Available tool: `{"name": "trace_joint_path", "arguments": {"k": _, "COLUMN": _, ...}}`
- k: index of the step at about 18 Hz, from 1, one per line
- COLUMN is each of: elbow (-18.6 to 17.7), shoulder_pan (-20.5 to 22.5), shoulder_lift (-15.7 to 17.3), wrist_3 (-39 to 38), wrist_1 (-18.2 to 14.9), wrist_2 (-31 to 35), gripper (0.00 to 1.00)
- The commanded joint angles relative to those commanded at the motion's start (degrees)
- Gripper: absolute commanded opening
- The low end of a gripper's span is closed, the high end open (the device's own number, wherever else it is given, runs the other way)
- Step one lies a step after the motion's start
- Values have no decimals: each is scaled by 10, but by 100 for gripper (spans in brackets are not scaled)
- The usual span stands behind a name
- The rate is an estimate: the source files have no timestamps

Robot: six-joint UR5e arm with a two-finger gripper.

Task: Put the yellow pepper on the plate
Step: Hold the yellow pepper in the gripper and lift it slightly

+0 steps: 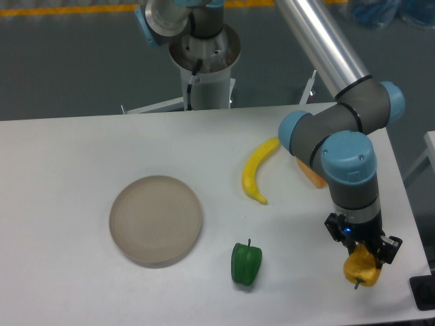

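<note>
My gripper [361, 257] pinches the yellow pepper [361, 269] at the table's four o'clock corner; I judge grasping done, next carrying toward nine o'clock, onto the plate [156, 219].

Arm reaches down at the table's right, fingers [372, 252] seemingly closed.

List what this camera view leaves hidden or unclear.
- Orange object behind the arm: mostly covered by the arm, identity unclear.
- Gripper fingertips: masked by wrist and yellow pepper, so the grip contact is unseen.
- Pepper's top: hidden under the gripper.
- Black item at right edge: cut off.
</note>
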Motion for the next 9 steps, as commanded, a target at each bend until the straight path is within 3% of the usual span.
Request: {"name": "trace_joint_path", "arguments": {"k": 9, "elbow": -10, "shoulder_pan": -3, "shoulder_lift": 17, "wrist_3": 1, "wrist_1": -1, "wrist_2": -10, "gripper": 36}}
